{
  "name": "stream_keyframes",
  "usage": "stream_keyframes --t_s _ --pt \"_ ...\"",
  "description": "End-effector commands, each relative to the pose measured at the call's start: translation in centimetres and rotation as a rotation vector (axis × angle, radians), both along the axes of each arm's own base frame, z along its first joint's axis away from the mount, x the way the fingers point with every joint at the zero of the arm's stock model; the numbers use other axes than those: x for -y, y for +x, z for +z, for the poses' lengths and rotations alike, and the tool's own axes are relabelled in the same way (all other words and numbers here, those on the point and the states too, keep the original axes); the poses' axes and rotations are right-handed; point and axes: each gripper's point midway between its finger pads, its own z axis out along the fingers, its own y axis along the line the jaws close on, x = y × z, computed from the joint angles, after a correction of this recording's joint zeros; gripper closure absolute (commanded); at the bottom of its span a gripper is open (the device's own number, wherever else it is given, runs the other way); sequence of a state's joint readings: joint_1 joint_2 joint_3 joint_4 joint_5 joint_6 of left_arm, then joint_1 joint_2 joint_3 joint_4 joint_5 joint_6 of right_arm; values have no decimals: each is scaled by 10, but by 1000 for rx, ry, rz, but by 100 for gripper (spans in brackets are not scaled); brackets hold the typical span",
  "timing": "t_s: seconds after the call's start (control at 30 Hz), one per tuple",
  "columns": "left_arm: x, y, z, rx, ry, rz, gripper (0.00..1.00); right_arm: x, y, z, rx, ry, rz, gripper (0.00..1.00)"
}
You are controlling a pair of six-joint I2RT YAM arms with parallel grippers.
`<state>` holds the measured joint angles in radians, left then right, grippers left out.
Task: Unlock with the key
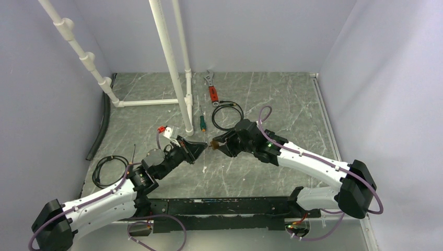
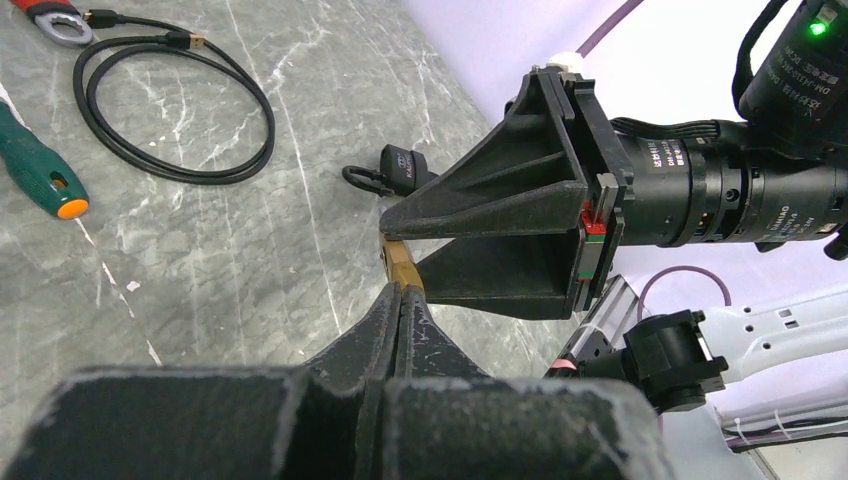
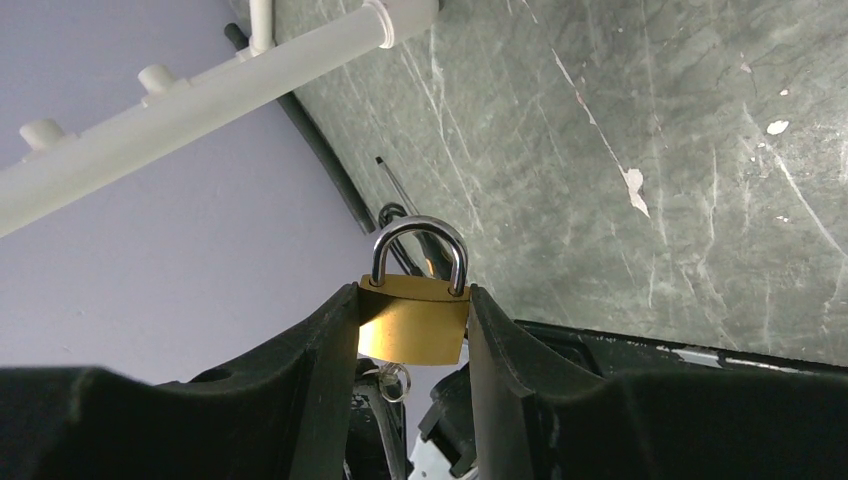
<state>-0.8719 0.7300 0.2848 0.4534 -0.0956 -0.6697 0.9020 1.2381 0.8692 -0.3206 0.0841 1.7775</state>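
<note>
My right gripper (image 3: pixel 413 292) is shut on a small brass padlock (image 3: pixel 413 328), holding it off the table with its silver shackle (image 3: pixel 418 245) pointing away. In the top view the two grippers meet tip to tip at the padlock (image 1: pixel 213 145), with the right gripper (image 1: pixel 222 144) to its right and the left gripper (image 1: pixel 201 148) to its left. My left gripper (image 2: pixel 402 292) is shut, its tips against the padlock's base (image 2: pixel 404 263). The key's black head is hidden between the fingers. Only a small metal ring (image 3: pixel 393 380) shows under the padlock.
A small black object with a cord loop lies on the table beyond the grippers. A green-handled screwdriver (image 1: pixel 202 123), a red wrench (image 1: pixel 211 90) and a coiled black cable (image 1: pixel 227 115) lie further back. A white pipe frame (image 1: pixel 172 63) stands at back left. Another cable coil (image 1: pixel 109 170) lies left.
</note>
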Motion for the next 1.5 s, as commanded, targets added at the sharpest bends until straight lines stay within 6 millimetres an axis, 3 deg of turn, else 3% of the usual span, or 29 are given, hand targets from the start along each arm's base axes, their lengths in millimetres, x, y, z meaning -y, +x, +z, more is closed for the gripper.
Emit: stream_keyframes --t_s 0.0,1.47 --pt "1 4 21 45 -38 14 100 -12 5 34 38 91 0 100" --pt "-9 23 7 11 -79 138 100 -23 28 53 -73 141 -152 100"
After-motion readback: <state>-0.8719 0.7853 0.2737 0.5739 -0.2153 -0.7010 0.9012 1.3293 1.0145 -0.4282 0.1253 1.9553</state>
